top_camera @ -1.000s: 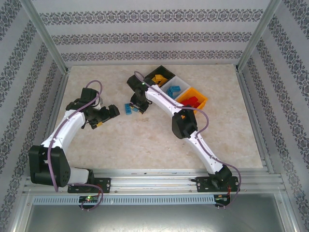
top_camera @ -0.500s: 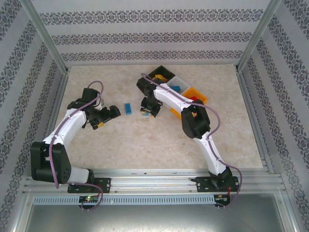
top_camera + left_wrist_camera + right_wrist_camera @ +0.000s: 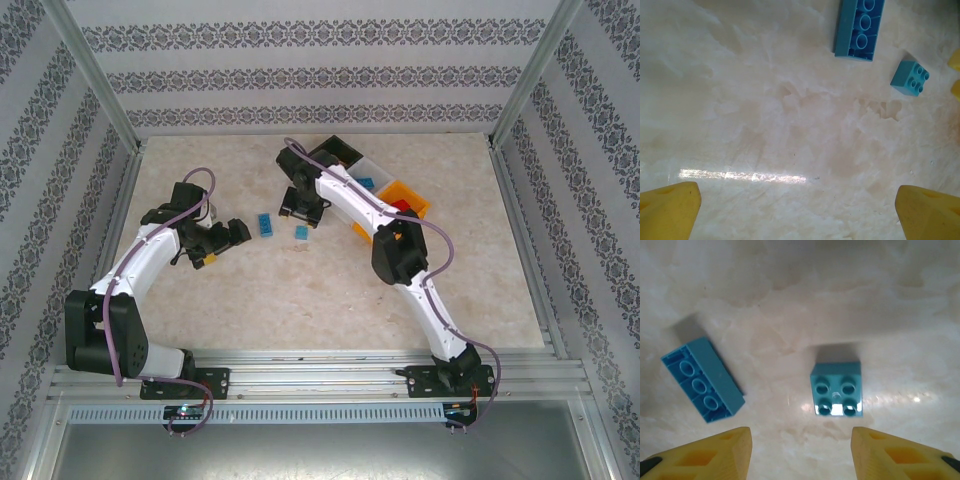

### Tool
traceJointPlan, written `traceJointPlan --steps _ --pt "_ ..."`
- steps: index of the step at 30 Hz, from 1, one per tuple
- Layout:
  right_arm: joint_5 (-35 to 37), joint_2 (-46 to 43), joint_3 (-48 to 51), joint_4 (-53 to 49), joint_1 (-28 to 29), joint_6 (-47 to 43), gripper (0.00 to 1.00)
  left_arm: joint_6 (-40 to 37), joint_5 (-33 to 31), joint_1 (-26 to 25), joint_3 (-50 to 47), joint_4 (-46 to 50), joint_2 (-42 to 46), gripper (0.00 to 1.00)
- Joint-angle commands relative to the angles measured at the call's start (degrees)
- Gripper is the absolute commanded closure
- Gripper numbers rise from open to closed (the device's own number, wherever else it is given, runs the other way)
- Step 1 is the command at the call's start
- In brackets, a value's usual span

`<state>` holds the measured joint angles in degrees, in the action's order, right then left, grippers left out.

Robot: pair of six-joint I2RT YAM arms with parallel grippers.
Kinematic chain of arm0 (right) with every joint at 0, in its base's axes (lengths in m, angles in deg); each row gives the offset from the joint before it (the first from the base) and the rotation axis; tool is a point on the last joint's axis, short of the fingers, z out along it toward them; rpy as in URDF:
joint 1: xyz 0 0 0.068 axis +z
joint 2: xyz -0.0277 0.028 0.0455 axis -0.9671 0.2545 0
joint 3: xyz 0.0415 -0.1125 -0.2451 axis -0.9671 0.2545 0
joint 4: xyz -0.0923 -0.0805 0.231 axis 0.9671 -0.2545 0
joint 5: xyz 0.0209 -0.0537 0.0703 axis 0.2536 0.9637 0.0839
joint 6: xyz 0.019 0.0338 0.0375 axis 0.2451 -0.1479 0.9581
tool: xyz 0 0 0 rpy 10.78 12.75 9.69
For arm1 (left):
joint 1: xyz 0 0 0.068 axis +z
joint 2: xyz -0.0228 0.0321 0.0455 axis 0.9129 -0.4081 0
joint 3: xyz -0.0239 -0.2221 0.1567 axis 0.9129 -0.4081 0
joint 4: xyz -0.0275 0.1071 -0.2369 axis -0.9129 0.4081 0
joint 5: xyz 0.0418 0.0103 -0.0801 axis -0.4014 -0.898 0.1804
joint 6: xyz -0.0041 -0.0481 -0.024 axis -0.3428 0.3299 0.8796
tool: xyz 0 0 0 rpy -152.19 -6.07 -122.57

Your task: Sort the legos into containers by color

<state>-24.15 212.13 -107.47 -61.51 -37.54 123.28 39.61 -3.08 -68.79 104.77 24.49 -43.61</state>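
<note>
My R claw [image 3: 800,452] hangs spread & empty near small square blue plastic brick [image 3: 836,388] on marbled surface [image 3: 790,300]; L claw [image 3: 797,210] spread wide.

left arm bends up from its base and reaches inward, left gripper [image 3: 232,233] raised and tilted downward, yellow fingers [image 3: 667,210] spread wide and empty. right arm stretches forward and leftward, right gripper [image 3: 298,208] pointing down, its fingers [image 3: 700,455] parted, holding nothing.

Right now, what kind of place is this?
Probably a robot lab booth, not a home: a left arm and right arm bolted to a metal rail, patterned walls around the table, sorting bins.
</note>
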Motion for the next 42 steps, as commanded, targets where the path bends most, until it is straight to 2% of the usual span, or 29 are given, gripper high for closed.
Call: traceJointPlan --steps 1,7,30,34,38,42 --pt "0.4 3.1 -3.0 -5.0 -0.4 -2.3 0.45 -1.0 0.1 0.5 -0.2 1.4 1.2 0.00" --pt "2.5 3.4 -1.7 -7.0 -0.4 -3.9 0.46 -0.9 0.2 0.5 -0.3 1.5 1.5 0.00" --pt "2.0 7.5 -2.1 -5.5 -0.9 -5.5 0.53 -0.4 1.2 0.7 -1.6 0.6 1.8 0.00" --pt "2.5 7.3 -2.2 -5.3 -1.1 -5.4 0.59 -0.6 1.1 0.8 -1.6 0.7 1.5 0.00" --pt "3.3 6.1 -2.0 -4.8 -1.5 -5.7 0.72 -0.8 1.1 0.8 -1.5 0.7 1.0 0.00" --pt "4.3 2.2 -0.1 -4.9 -2.2 -6.7 0.74 -1.8 1.0 0.8 -1.1 0.8 0.0 0.00"
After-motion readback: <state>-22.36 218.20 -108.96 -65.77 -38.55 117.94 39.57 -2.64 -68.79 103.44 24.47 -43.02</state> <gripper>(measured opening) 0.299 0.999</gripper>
